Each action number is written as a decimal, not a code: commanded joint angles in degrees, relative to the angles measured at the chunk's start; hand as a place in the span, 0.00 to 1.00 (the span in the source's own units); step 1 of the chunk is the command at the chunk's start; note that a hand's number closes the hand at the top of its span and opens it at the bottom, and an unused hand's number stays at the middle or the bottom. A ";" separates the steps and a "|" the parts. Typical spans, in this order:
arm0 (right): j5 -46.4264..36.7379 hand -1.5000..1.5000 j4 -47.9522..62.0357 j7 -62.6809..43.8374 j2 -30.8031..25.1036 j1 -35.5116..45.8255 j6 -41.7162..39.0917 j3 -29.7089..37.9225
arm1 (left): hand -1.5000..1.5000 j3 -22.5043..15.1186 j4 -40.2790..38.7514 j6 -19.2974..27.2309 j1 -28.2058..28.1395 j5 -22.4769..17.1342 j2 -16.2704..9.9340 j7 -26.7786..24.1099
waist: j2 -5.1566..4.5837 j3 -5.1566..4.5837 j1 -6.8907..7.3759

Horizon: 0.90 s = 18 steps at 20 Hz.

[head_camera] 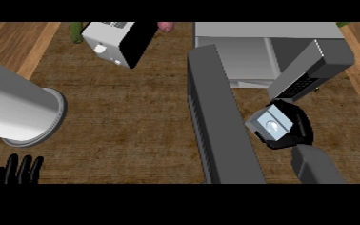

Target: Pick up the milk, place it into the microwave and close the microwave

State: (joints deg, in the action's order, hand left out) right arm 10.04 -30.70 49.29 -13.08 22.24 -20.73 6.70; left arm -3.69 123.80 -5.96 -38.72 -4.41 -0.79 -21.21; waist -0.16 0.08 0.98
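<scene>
Head view: right hand curled around the milk, just before the open microwave, carton seemingly tilted; left hand resting open, far away.

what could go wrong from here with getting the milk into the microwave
1. The right hand grips the milk carton just in front of the microwave, close to its control panel side; the carton could clip it going in.
2. The open door swings out beside the carton and could be bumped.
3. The left hand rests far off at the lower left edge, so closing the door probably falls to the right hand.
</scene>
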 commanded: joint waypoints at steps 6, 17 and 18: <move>-0.19 1.00 -14.75 -6.02 0.26 -4.20 -4.16 -5.02 | 0.00 3.91 0.52 -1.87 -1.16 -3.72 -1.25 0.70 | 0.40 -0.13 -1.09; 6.22 1.00 -51.17 -27.33 6.35 -22.41 4.41 -9.61 | 0.00 6.35 4.11 -6.65 -6.70 -8.17 -2.52 -0.09 | 0.43 -0.12 -1.08; 5.01 1.00 -54.92 -30.29 7.82 -23.14 6.52 -11.92 | 0.00 5.39 2.79 -5.26 -6.15 -5.80 -1.14 -0.85 | 0.43 -0.13 -1.11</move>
State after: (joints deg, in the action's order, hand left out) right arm 14.99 -75.11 25.50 -8.12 3.46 -18.17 -2.27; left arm 1.20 124.92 -10.86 -43.31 -9.72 -2.23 -22.73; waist 0.30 -0.07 -0.28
